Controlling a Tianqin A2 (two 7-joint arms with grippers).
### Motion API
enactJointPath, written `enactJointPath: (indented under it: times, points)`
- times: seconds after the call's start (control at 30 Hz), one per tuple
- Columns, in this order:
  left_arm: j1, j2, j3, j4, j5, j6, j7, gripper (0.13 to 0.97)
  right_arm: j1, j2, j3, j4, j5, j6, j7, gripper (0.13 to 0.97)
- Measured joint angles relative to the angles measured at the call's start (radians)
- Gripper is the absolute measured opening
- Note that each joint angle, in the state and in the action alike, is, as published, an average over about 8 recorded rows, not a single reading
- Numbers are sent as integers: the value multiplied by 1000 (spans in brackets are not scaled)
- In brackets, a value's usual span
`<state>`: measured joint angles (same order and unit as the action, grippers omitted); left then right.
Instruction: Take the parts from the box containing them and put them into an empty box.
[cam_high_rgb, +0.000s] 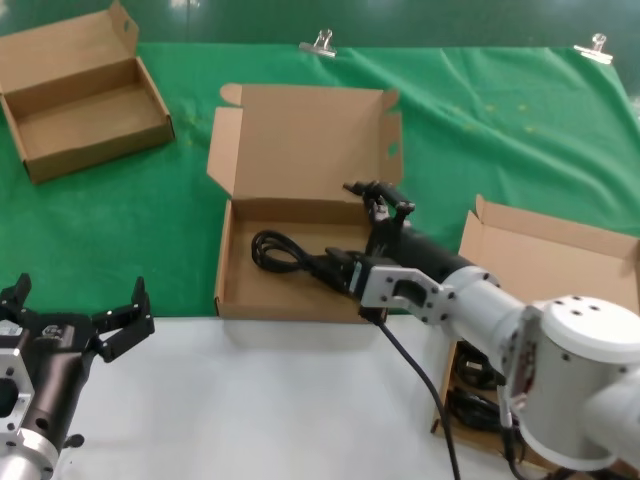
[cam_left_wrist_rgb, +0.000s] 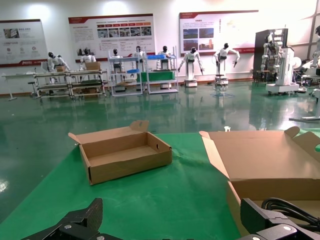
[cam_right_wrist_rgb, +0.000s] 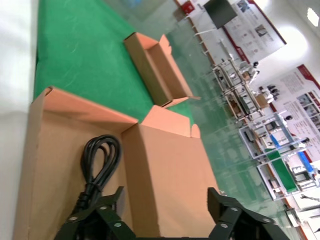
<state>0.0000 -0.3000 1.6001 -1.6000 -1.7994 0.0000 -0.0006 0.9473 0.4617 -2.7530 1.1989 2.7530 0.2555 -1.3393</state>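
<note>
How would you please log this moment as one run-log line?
right gripper: open, over middle box | cable: lying in it | left gripper: open, idle, near edge

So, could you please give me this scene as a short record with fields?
Middle box: open, one black cable lying in its tray
Right box: open, more cables inside
Far left box: open, nothing visible inside
Right pincer: open, over the middle box, holding nothing
Left pincer: open, idle over the white table
</note>
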Motion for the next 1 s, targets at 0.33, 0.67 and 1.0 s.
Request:
enactJointPath:
  times: [0.33, 0.67, 1.0]
  points:
    - [0, 0, 0, 0, 0, 0, 0, 966, -12, 132, 0, 209, 0, 83, 121, 719]
    - [0, 0, 0, 0, 0, 0, 0, 966, -39, 131, 32, 225, -26, 80, 166, 833]
    - [0, 0, 0, 0, 0, 0, 0, 966, -145, 97, 163, 246, -135, 40, 304, 935]
